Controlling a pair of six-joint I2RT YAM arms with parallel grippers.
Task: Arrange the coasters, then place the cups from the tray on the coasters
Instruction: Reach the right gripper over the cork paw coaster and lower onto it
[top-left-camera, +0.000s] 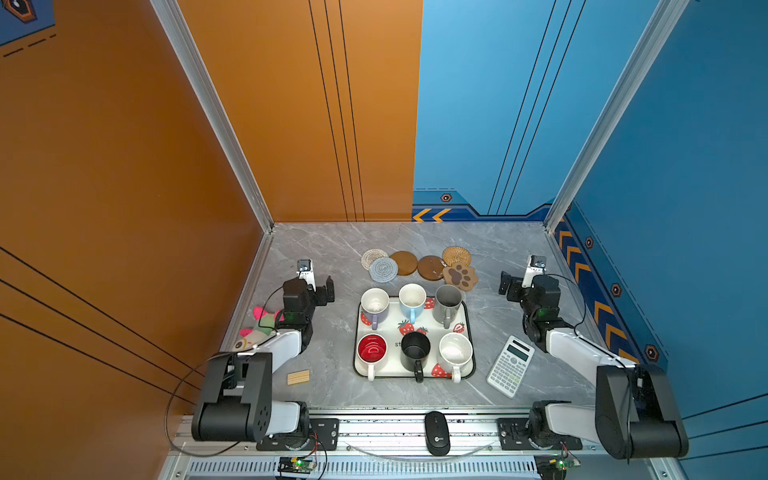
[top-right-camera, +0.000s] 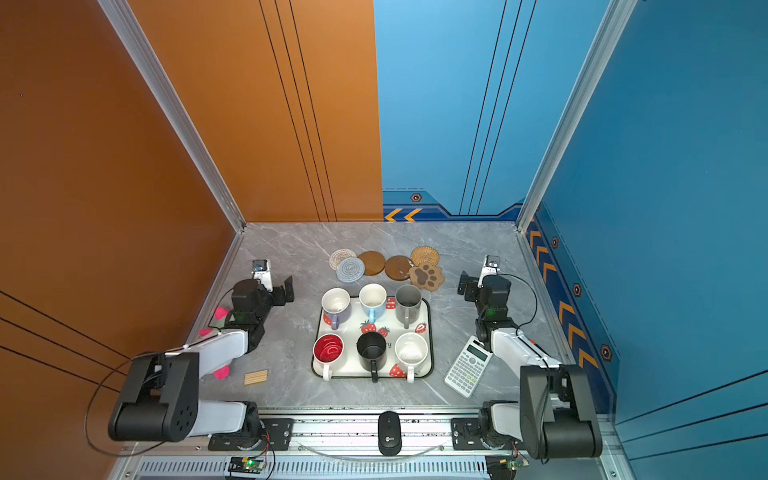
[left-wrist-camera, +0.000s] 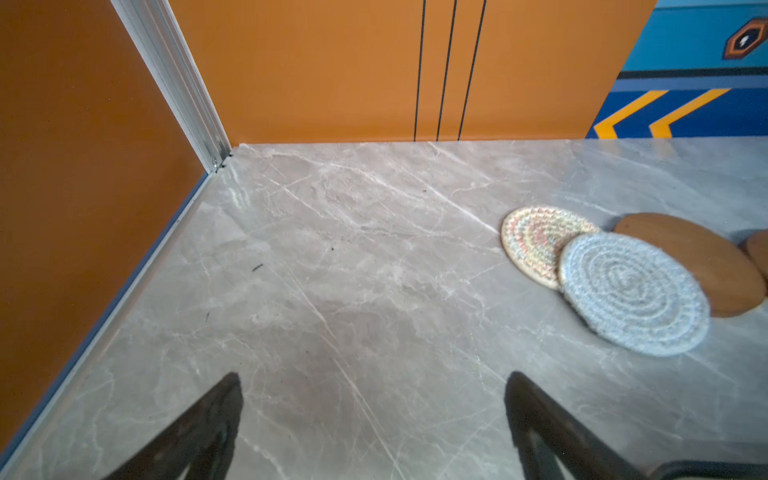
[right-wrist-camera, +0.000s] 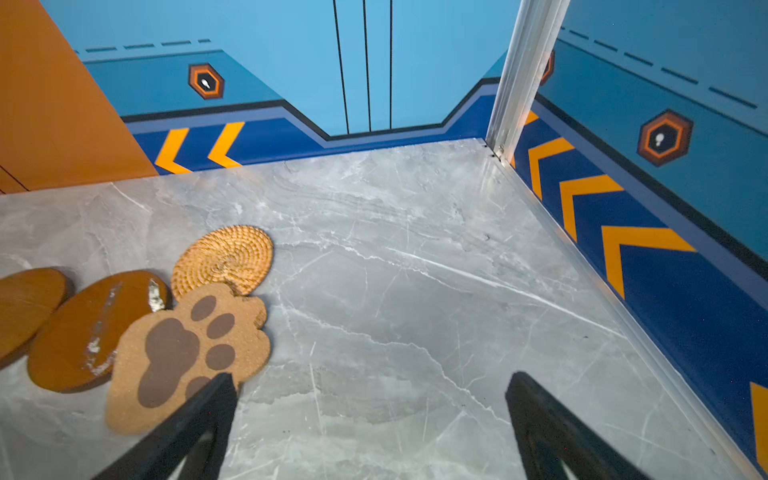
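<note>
Hovering left gripper (left-wrist-camera: 372, 386) and right gripper (right-wrist-camera: 371, 378) spread wide, empty, flanking the overlapping coasters (top-left-camera: 404, 262) bunched behind the tray (top-left-camera: 392, 322), probably to fan those out first; leaving all six cups (top-left-camera: 412, 297) parked on it.

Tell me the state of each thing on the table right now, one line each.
coasters: bunched behind the tray, several overlapping, none bearing a cup
cups: all six upright on the tray
left gripper: jaws open, empty
right gripper: jaws open, empty
calculator: lying face up beside the tray
</note>
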